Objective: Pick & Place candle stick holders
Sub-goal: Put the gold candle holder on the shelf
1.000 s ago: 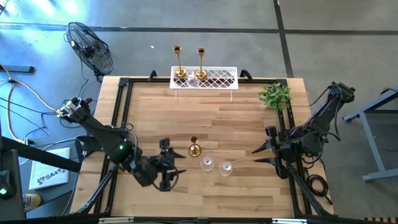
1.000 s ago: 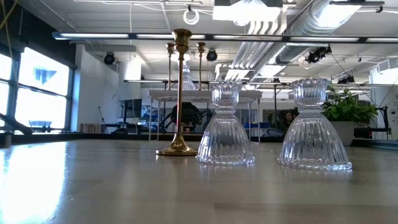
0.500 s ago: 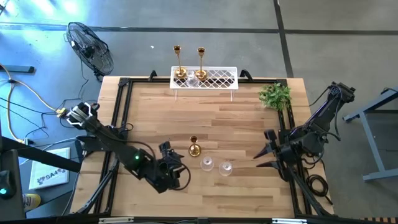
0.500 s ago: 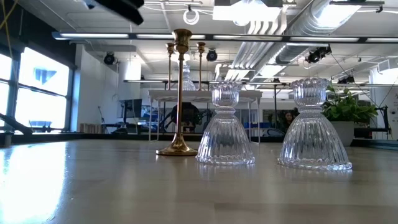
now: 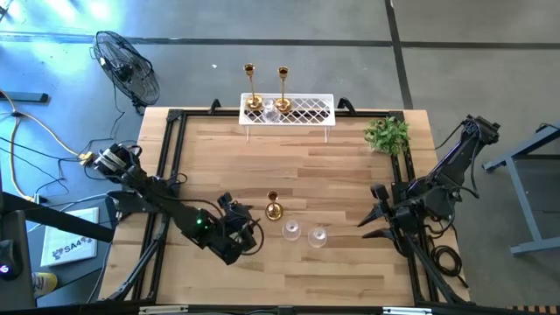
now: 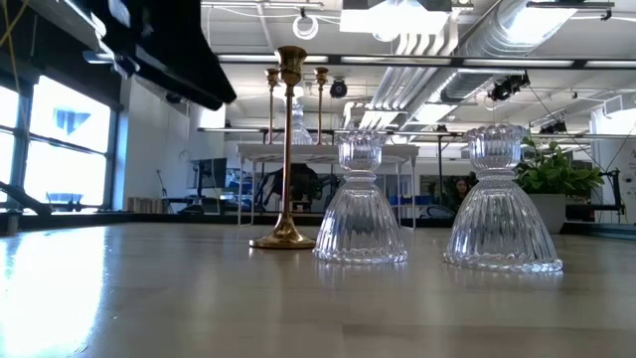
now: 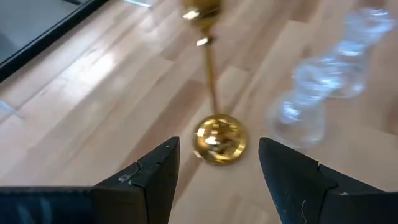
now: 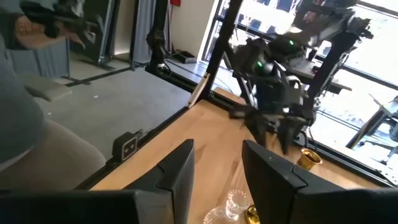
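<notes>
Three candle stick holders stand loose at the lower middle of the high view: one gold holder [image 5: 273, 207] and, to its right, two clear glass holders [image 5: 291, 230] [image 5: 317, 237] close together. Two more gold holders [image 5: 253, 87] [image 5: 283, 87] and what looks like a third glass holder [image 5: 271, 114], hard to make out, stand at the left end of the white lattice rack [image 5: 306, 110] at upper centre.

By the look of it, the near gold holder is stiff, light and top-heavy, its polished metal slippery; a nudge high on the thin stem would likely tip it. The stem, low down above the round base, seems the fair place to take it. The glass ones are squat and steadier, but breakable.

Left claw [image 5: 248, 230] hovers just left of the gold holder, fingers spread and empty, the base lying between them in its wrist view. The nearer glass holder stands close enough to be knocked on the way in. Right claw [image 5: 369, 215] waits at the right edge of the counter [image 5: 350, 175], fingers apart, holding nothing. A small green plant [image 5: 388, 135] sits at upper right, well clear.
</notes>
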Controlling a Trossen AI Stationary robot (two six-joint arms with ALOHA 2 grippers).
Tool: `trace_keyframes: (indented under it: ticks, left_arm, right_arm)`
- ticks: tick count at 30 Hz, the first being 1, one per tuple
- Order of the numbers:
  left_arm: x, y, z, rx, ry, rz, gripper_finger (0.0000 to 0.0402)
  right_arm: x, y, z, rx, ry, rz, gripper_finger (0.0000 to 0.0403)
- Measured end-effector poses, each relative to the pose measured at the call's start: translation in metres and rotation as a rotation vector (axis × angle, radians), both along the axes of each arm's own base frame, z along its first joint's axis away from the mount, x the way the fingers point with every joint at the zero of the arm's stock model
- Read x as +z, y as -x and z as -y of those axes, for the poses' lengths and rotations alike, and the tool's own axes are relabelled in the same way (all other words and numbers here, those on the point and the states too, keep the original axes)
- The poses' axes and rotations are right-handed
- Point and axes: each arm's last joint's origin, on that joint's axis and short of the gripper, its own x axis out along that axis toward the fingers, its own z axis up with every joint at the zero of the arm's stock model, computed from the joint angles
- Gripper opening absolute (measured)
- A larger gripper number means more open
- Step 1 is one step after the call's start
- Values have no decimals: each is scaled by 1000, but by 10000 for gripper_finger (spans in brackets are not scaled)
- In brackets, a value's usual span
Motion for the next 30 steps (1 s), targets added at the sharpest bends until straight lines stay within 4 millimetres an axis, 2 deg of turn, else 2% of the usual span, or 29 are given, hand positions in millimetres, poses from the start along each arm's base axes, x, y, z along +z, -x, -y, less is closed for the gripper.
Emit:
trace_keyframes:
  ticks: [7,13,22,30]
  left_arm:
    - [-28,-8,-31,100,21,54,213]
    - [-42,-17,-47,12,75,67,213]
    - [-44,-19,-47,-122,73,19,213]
    - [-34,-28,-43,-200,12,108,213]
  right_arm:
    - [-3,1,0,24,23,-23,130]
    - [-4,1,0,30,62,-15,130]
    - [-7,1,0,25,62,-48,130]
    - [-8,1,1,19,33,-77,130]
